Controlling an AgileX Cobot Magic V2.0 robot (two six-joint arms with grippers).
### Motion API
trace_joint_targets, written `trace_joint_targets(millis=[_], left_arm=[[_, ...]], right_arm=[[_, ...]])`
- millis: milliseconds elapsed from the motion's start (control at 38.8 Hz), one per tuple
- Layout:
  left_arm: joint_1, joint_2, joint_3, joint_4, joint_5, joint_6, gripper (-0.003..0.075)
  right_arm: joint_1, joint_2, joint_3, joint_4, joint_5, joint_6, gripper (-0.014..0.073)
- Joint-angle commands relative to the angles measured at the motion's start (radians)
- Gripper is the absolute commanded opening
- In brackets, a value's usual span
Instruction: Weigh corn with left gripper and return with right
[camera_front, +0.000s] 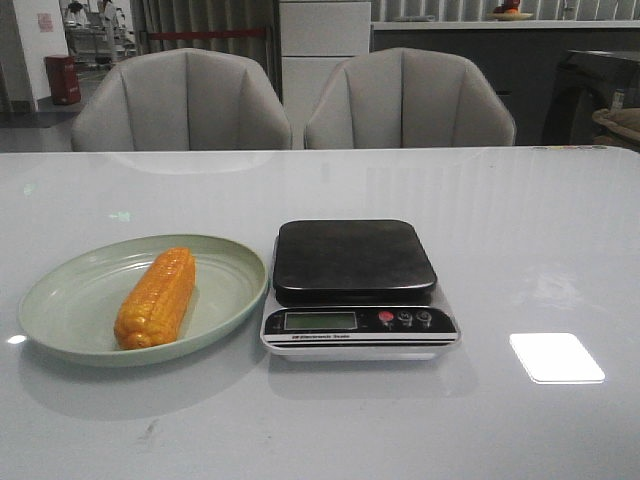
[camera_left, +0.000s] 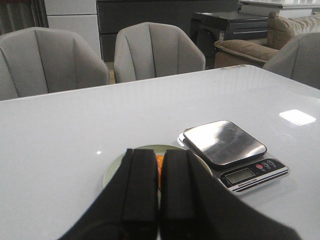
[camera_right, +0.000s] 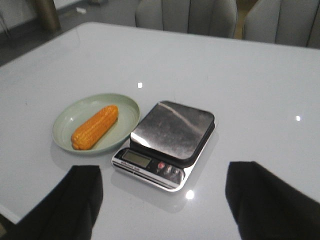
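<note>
The orange-yellow corn (camera_front: 157, 297) lies lengthwise on a pale green plate (camera_front: 60, 300) at the table's left; it also shows in the right wrist view (camera_right: 95, 127). A kitchen scale (camera_front: 355, 258) with a dark, bare platform stands just right of the plate. My left gripper (camera_left: 159, 162) is shut and empty, held above the table in front of the plate (camera_left: 202, 162), hiding most of the corn (camera_left: 159, 161). My right gripper (camera_right: 162, 175) is wide open and empty, held short of the scale (camera_right: 172, 131). Neither gripper shows in the front view.
The white glossy table (camera_front: 520, 230) carries only the plate and scale. Two grey chairs (camera_front: 185, 100) stand behind its far edge. A bright light reflection (camera_front: 556, 357) lies on the table at the right front.
</note>
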Motion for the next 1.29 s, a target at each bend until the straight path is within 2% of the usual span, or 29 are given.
trace_joint_targets(millis=[0, 103, 206, 232, 283, 361, 386, 515, 1262], left_arm=[[-0.001, 0.0, -0.027, 0.005, -0.079, -0.002, 0.0125], [-0.001, 0.0, -0.027, 0.005, -0.079, -0.002, 0.0125], [-0.001, 0.0, -0.027, 0.005, -0.079, -0.002, 0.0125], [-0.001, 0.0, -0.027, 0.005, -0.079, -0.002, 0.0125], [-0.001, 0.0, -0.027, 0.005, -0.079, -0.002, 0.0125], [-0.001, 0.0, -0.027, 0.005, -0.079, -0.002, 0.0125], [-0.001, 0.0, -0.027, 0.005, -0.079, -0.002, 0.0125], [-0.001, 0.0, -0.027, 0.005, -0.079, -0.002, 0.0125], [0.008, 0.0, 0.001, 0.005, -0.082, -0.002, 0.0125]], right_arm=[[-0.008, -0.1, 0.075, -0.002, -0.2, -0.012, 0.0606], [-0.008, -0.178, 0.172, -0.004, -0.299, -0.012, 0.0606], [-0.008, -0.191, 0.207, -0.004, -0.315, -0.012, 0.06], [-0.008, -0.191, 0.212, -0.004, -0.319, -0.012, 0.0576], [-0.008, -0.191, 0.221, -0.005, -0.321, -0.012, 0.0467], [-0.008, -0.191, 0.228, -0.005, -0.318, -0.012, 0.0188], [-0.008, -0.191, 0.228, -0.005, -0.317, -0.012, 0.0122], [-0.008, -0.191, 0.228, -0.004, -0.35, -0.012, 0.0191], [-0.008, -0.191, 0.228, -0.004, -0.356, -0.012, 0.0187]])
